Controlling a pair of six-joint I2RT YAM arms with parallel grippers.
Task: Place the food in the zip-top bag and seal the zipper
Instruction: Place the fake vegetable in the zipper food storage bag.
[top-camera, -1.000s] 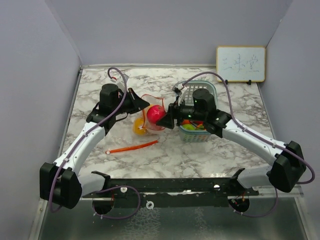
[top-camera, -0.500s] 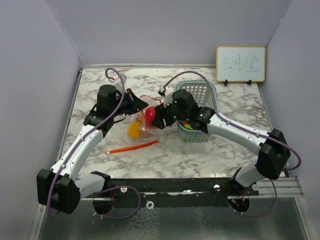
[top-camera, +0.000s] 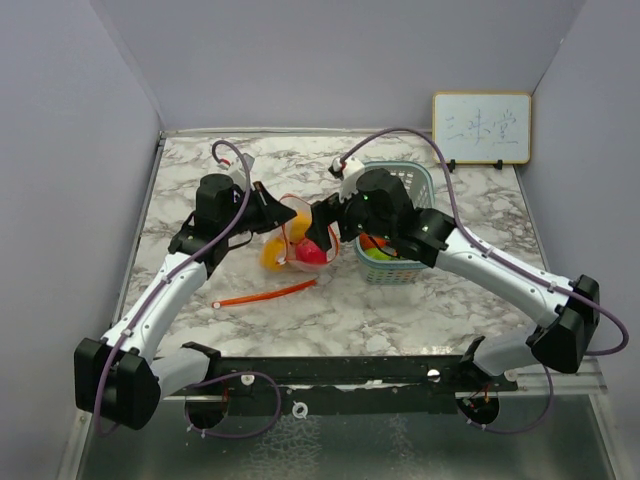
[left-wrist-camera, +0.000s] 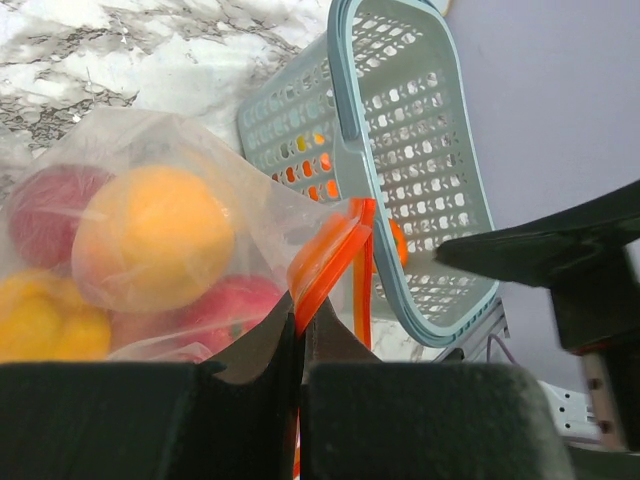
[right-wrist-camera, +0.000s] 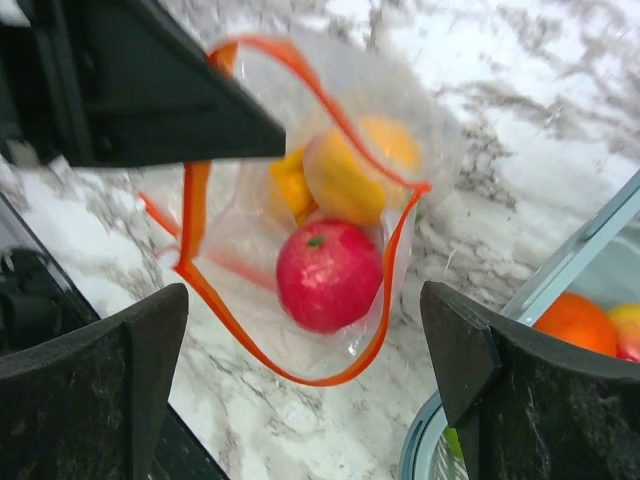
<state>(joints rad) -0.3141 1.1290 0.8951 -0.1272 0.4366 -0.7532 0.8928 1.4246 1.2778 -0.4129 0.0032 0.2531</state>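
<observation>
The clear zip-top bag lies left of the basket with its mouth held open. My left gripper is shut on the orange-red zipper at the bag's rim. In the bag lie a red apple, an orange fruit and a yellow piece; they show through the plastic in the left wrist view. My right gripper is open and empty just above the bag's mouth. More food lies in the basket.
The teal lattice basket stands right of the bag, close under my right arm; its rim shows in the right wrist view. A loose orange-red strip lies on the marble in front of the bag. A whiteboard stands at the back right.
My right gripper brought the red apple over from the basket side to the bag's mouth and opened. The apple now lies in the bag. My left gripper kept hold of the rim.
</observation>
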